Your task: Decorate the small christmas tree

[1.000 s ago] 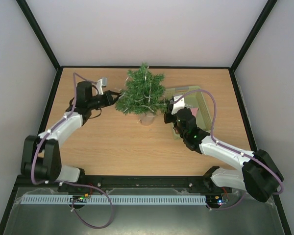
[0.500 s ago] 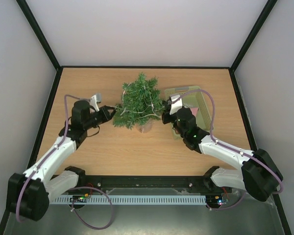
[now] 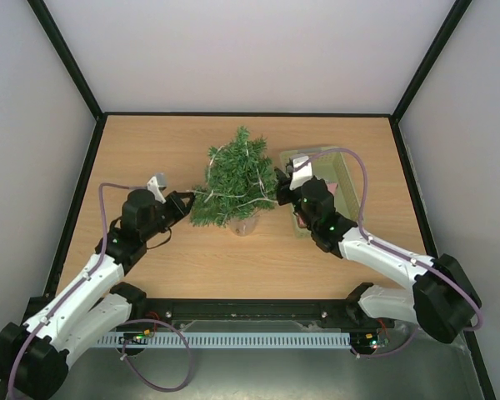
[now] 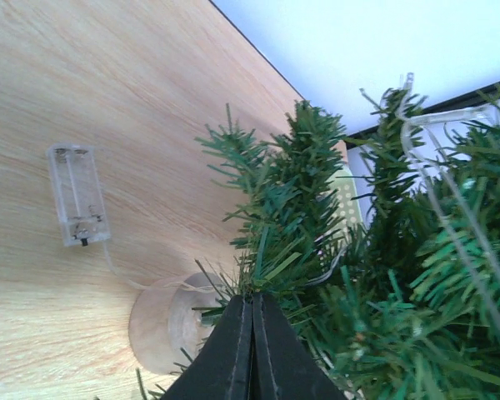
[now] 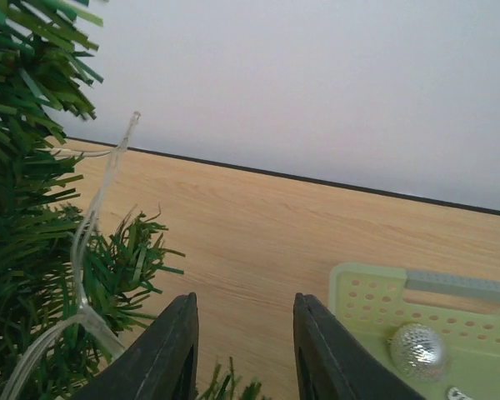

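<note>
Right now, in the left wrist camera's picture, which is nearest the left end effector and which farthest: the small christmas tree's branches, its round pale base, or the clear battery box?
1. The small christmas tree: its branches sit right at the shut tips of the left end effector.
2. The round pale base: just to the left, low down.
3. The clear battery box: farther left and higher up.
</note>
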Robot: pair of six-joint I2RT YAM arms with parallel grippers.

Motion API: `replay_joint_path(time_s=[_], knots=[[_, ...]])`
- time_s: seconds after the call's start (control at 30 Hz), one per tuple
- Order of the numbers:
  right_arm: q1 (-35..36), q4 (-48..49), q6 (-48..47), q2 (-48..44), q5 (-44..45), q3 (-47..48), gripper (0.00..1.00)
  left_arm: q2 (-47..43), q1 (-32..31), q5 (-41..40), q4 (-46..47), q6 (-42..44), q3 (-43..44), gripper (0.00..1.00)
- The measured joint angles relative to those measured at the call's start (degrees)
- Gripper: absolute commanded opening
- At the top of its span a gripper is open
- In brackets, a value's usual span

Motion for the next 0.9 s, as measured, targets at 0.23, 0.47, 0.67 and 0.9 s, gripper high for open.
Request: replay_joint_path(time_s=[0.23,0.47,0.67,0.9], knots=[[0.00,-7.43,3.43,-4.59,7.63,0.42,0.40,-1.53,-2.75,-4.92,-1.73,-2.36,-0.90,0.02],[0.00,-21.35,11.89,-8.44,12.20,6.29,0.46,-4.28,-5.35,-7.98,-2.93,-4.96,-2.43,0.02],[0.00,-28.41,22.29,-14.23,8.24,7.96,0.48,-4.48,-8.35,-10.16,-3.78,-8.55,-2.45,0.02],[0.00,-31.36,33.83,-24.26,0.81,3.52,0.46,-5.16,-13.03,-12.85,-5.66,-12.72,-2.45,0.07]])
